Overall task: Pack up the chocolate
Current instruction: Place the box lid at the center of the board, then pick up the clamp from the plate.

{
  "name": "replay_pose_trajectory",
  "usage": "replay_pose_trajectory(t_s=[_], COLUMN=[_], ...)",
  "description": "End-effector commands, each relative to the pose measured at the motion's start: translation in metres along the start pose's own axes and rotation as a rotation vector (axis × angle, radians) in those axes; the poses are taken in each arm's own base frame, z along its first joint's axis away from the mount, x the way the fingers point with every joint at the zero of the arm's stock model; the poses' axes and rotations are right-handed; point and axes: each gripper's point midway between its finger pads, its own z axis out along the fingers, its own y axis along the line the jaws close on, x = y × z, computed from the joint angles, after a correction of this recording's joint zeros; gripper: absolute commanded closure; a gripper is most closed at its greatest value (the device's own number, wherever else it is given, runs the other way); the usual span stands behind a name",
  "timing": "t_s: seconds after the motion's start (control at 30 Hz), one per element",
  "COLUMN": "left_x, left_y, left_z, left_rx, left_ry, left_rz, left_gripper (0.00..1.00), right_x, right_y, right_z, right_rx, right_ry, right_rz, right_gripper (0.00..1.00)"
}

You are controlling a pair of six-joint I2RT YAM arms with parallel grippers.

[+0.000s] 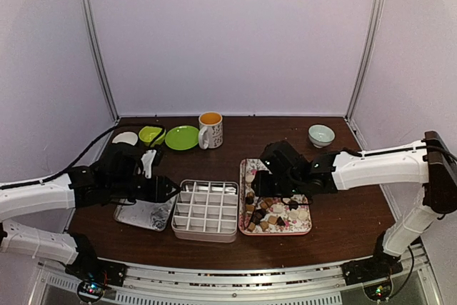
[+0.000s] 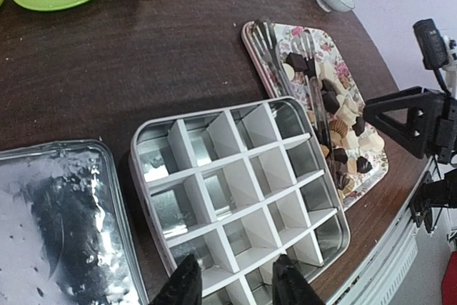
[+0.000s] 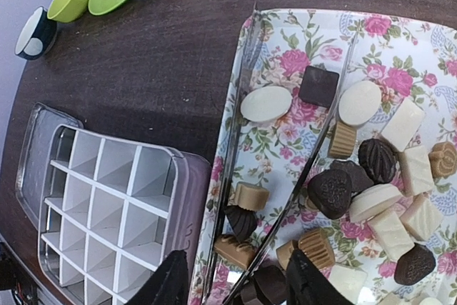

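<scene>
looked like dark, faintly glossy wood on the table [image 2: 178,55]; shone as bare reflective metal on the divided tin [image 2: 153,161] and lid [image 2: 43,219]; appeared smooth on some of the chocolate [image 3: 330,192] and ridged on the rest

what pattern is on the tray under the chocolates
The tray has pink roses and green leaves on white; the right wrist view shows it best.

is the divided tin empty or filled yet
Empty: each visible compartment of the divided tin shows bare metal; the chocolate lies on the floral tray.
</scene>
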Motion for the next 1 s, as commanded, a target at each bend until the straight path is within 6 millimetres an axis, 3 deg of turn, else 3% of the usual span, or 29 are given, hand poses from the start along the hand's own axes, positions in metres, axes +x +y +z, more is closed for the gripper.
replay_pose_trajectory(t_s=[0.0, 0.37, 0.97], left_x=[-0.020, -0.039, -0.039], left_y=[-0.001, 0.006, 0.013], left_z=[-0.015, -0.045, -0.056], left_rx=[-0.007, -0.070, -0.100], left_ry=[-0.119, -0.234, -0.268], left_rz=[0.062, 0.140, 0.156], left_gripper=[0.62, 0.58, 0.56], right_x=[0.002, 0.008, 0.015], right_y=[-0.015, -0.015, -0.022], right_z=[0.010, 0.033, 0.056], right_rx=[0.102, 0.171, 0.236], right_ry=[0.005, 0.030, 0.030], right_rz=[0.083, 0.140, 0.226], right_gripper=[0.54, 0.61, 0.69])
